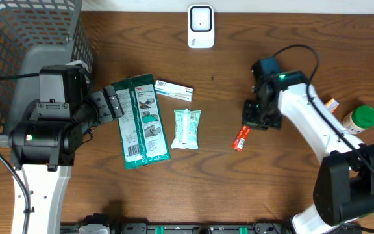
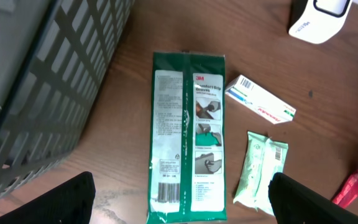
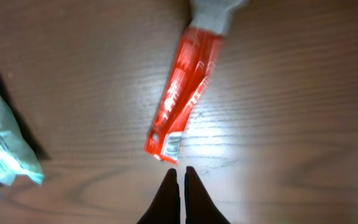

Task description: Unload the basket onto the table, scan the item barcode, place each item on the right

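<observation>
The red packet (image 3: pixel 180 99) lies flat on the counter (image 1: pixel 239 195), right of its middle, what looks like its barcode at the end nearest our right tool (image 3: pixel 182 186). That tool hangs just short of it, fingers (image 3: pixel 168 199) pressed together on nothing, likely lined up to open and take that end. The white scanner (image 1: pixel 200 26) stands at the far edge, well apart. Our left tool (image 2: pixel 185 199) gapes wide and empty at the green pack (image 2: pixel 188 137).
</observation>
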